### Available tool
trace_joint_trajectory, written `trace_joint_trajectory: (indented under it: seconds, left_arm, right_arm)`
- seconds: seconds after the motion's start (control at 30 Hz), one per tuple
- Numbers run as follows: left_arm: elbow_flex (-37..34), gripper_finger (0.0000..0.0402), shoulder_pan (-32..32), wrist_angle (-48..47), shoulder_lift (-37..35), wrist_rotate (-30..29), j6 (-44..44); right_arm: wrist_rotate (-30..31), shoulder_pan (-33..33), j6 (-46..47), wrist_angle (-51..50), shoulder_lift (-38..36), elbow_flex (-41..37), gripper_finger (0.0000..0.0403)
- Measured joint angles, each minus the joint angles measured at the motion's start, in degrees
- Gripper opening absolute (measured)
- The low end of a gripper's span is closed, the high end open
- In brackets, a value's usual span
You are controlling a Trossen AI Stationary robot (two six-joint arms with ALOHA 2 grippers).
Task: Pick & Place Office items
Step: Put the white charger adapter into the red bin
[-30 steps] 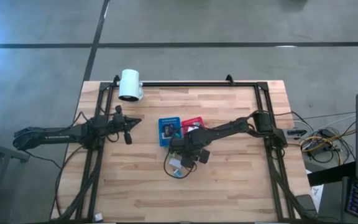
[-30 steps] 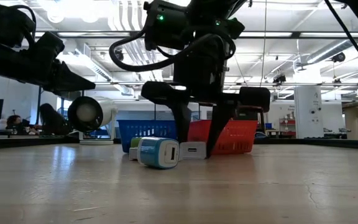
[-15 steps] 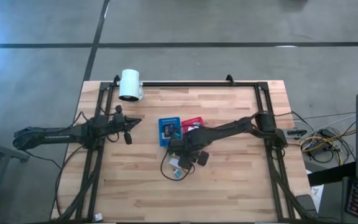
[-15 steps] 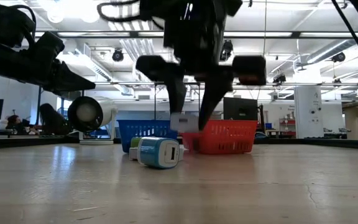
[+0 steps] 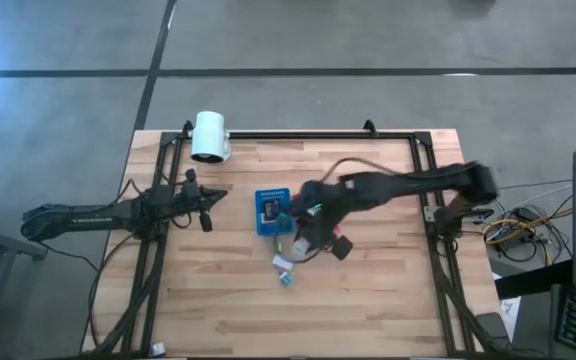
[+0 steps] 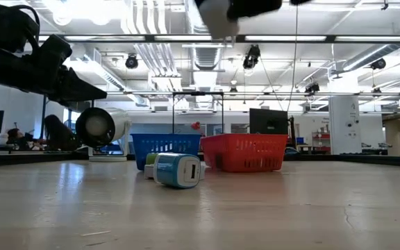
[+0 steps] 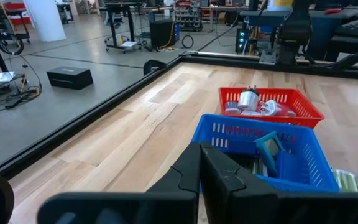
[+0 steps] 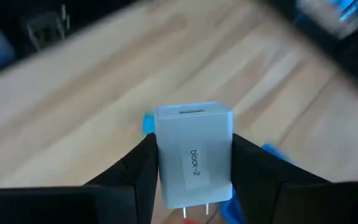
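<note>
A small white plastic charger block [image 8: 194, 155] with a paper label and two metal prongs sits clamped between the right gripper [image 8: 191, 180]'s dark fingers [image 8: 138, 171], which stand partly closed against its two flat sides. Seen from above, that gripper [image 5: 313, 232] hangs over the wooden table [image 5: 388, 290] just beside the blue perforated plastic tray [image 5: 271, 210], high enough that the level view catches only the block's pale underside [image 6: 217, 15] at the top edge. A teal-and-white charger block [image 6: 177, 170] lies on the boards in front of the trays.

To place it well, I would centre the block over one tray's opening, lower it below the rim, then release — dropping from this height risks a bounce off the wall. Which tray is meant, blue or the red perforated tray [image 6: 245, 153], I cannot judge.

The label reads "block-2".

The left gripper [image 7: 197, 171] waits closed and empty at the table's left side — well apart from the trays.
</note>
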Motion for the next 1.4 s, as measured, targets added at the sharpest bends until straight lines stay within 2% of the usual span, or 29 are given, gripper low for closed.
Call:
trace_joint_trajectory:
  seconds: [0.13,0.43,0.73,0.9,0.97,1.2,1.4]
  left_arm:
    - [0.00,0.0012,0.00,0.00,0.00,-0.05,0.00]
    - [0.00,0.0012,0.00,-0.02,0.00,-0.03,0.00]
    - [-0.02,0.0012,0.00,-0.04,0.00,0.01,-0.66]
    - [-0.01,0.0012,0.00,-0.10,0.00,0.01,-0.81]
    - [0.00,0.0012,0.00,-0.34,0.00,0.04,-0.82]
    - [-0.02,0.0012,0.00,-0.46,0.00,0.06,-0.82]
    - [0.00,0.0012,0.00,-0.46,0.00,0.15,-1.70]
  right_arm:
    - [-3.44,-3.76,6.29,16.25,-11.85,-13.87,0.0157]
    - [-4.40,-13.81,30.99,48.02,-36.49,-43.60,0.0157]
    - [6.08,-17.03,43.50,66.35,-55.31,-64.06,0.0157]
    - [15.59,-17.06,44.09,69.97,-63.74,-71.83,0.0157]
    - [17.58,-17.06,44.11,70.44,-66.39,-73.63,0.0157]
    - [19.57,-17.07,43.64,70.24,-71.67,-77.07,0.0157]
    - [19.54,-17.12,43.35,69.65,-72.21,-78.38,0.0157]
